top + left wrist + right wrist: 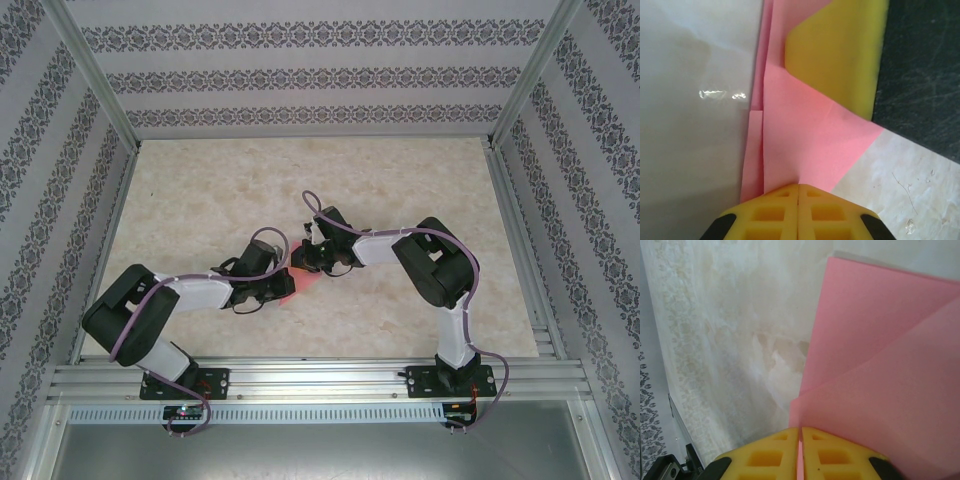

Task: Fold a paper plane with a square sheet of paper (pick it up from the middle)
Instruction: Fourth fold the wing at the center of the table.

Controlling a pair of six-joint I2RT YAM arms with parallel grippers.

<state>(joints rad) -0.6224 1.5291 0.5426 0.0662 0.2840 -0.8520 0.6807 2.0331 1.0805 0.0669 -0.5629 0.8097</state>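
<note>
Clamping the partly folded square sheet of paper (810, 145) near the middle of the table (200, 190) with left gripper (798, 187) and right gripper (800, 432), at its 9 o'clock edge. Aiming for gentle tension, aligning edges before creasing.

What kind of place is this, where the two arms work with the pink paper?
Likely a purpose-built robot test booth, not a home: aluminium frame posts, patterned panel walls on three sides, and a marble-look tabletop with a metal rail at its near edge.
</note>
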